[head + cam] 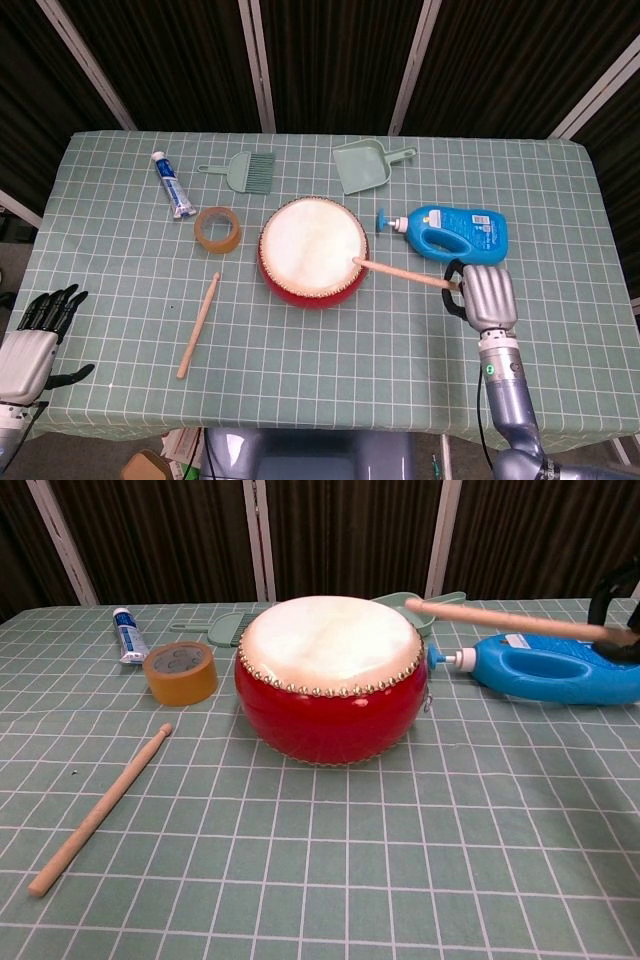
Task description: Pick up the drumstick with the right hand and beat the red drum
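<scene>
The red drum point(313, 250) point(332, 678) with a pale skin stands mid-table. My right hand point(484, 294) point(618, 610) is to the drum's right and grips a wooden drumstick point(404, 273) point(510, 620). The stick is lifted and points left, its tip over the right edge of the drum skin. A second drumstick point(198, 325) point(98, 811) lies flat on the cloth, left of the drum. My left hand point(32, 336) hangs off the table's left front corner, fingers apart, holding nothing.
A blue detergent bottle point(450, 233) point(548, 666) lies just behind my right hand. A roll of tape point(218, 228), a tube point(172, 185) and a small brush point(243, 170) sit behind and left of the drum, and a dustpan behind and slightly right of it.
</scene>
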Available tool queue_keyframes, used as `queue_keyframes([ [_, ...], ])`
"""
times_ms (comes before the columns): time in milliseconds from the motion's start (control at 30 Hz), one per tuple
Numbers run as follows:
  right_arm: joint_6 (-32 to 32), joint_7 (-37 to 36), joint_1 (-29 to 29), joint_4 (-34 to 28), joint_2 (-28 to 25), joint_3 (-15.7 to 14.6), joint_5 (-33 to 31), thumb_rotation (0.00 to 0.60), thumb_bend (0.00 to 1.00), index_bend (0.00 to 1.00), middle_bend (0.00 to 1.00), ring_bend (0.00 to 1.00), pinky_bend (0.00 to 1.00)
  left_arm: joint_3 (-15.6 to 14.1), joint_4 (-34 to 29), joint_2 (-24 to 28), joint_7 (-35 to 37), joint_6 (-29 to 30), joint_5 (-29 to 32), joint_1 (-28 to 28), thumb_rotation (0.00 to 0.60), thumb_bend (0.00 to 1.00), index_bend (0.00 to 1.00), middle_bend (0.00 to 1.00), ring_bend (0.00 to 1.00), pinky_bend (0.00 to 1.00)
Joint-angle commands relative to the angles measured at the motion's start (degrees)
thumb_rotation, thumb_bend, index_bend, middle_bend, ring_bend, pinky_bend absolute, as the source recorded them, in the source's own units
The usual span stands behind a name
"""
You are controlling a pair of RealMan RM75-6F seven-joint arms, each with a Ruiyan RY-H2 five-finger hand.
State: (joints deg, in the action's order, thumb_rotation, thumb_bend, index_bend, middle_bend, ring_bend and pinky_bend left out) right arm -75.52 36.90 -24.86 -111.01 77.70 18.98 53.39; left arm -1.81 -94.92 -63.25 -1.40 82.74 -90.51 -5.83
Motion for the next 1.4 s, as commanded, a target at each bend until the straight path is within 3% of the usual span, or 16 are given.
queue_keyframes([
  [33, -0.5, -0.7, -1.9, -2.0, -1.1, 3.7, -5.0, 0.600, 0.55, 0.97, 1.00, 1.00, 0.96, 0.0, 0.0, 0.1, 0.2, -0.1, -0.1, 0.0, 0.600, 0.00, 0.00, 0.00, 0.00, 0.00],
  [433, -1.7, -6.9, -7.2, -3.0, 1.0, 12.4, -11.0, 0.600, 0.56, 0.97, 1.00, 1.00, 0.96, -0.3, -0.2, 0.7, 1.8, -0.5, -0.3, -0.3, 0.600, 0.00, 0.00, 0.00, 0.00, 0.00],
  [600, -3.5, -11.0, -8.1, -1.4, 4.1, 12.9, -9.8, 0.600, 0.56, 0.97, 1.00, 1.00, 0.96, -0.4, -0.3, 1.0, 2.5, -0.7, -0.3, -0.3, 0.600, 0.00, 0.00, 0.00, 0.00, 0.00],
  [733, -2.8, -10.7, -9.0, 1.4, 6.0, 10.0, -9.6, 0.600, 0.56, 0.97, 1.00, 1.00, 0.96, -0.4, -0.3, 1.1, 2.8, -1.0, -0.3, -0.5, 0.600, 0.00, 0.00, 0.00, 0.00, 0.00],
  [800, -1.4, -8.2, -9.6, 3.7, 6.6, 6.5, -8.5, 0.600, 0.56, 0.97, 1.00, 1.00, 0.96, -0.4, -0.3, 1.1, 3.0, -1.0, -0.3, -0.5, 0.600, 0.00, 0.00, 0.00, 0.00, 0.00],
  [933, 1.2, 2.5, -11.6, 10.1, 7.3, -3.5, -3.6, 0.600, 0.56, 0.97, 1.00, 1.00, 0.96, -0.4, -0.4, 1.2, 3.1, -1.1, -0.2, -0.5, 0.600, 0.00, 0.00, 0.00, 0.00, 0.00],
  [1000, 2.2, 12.9, -13.4, 14.4, 9.2, -10.1, -1.5, 0.600, 0.56, 0.97, 1.00, 1.00, 0.96, -0.5, -0.5, 1.2, 2.9, -1.0, -0.5, -0.5, 0.600, 0.00, 0.00, 0.00, 0.00, 0.00],
  [1033, 1.8, 15.9, -13.9, 15.2, 10.1, -11.1, -1.6, 0.600, 0.56, 0.97, 1.00, 1.00, 0.96, -0.6, -0.5, 1.2, 2.8, -0.9, -0.6, -0.4, 0.600, 0.00, 0.00, 0.00, 0.00, 0.00],
  [1267, -2.5, 17.4, -14.2, 15.2, 12.7, -8.9, -0.6, 0.600, 0.56, 0.97, 1.00, 1.00, 0.96, -0.6, -0.6, 1.2, 2.8, -0.7, -0.4, -0.3, 0.600, 0.00, 0.00, 0.00, 0.00, 0.00],
  [1400, -4.9, 12.5, -13.3, 13.0, 12.6, -5.1, -0.5, 0.600, 0.56, 0.97, 1.00, 1.00, 0.96, -0.5, -0.7, 1.3, 3.2, -1.0, -0.1, -0.3, 0.600, 0.00, 0.00, 0.00, 0.00, 0.00],
])
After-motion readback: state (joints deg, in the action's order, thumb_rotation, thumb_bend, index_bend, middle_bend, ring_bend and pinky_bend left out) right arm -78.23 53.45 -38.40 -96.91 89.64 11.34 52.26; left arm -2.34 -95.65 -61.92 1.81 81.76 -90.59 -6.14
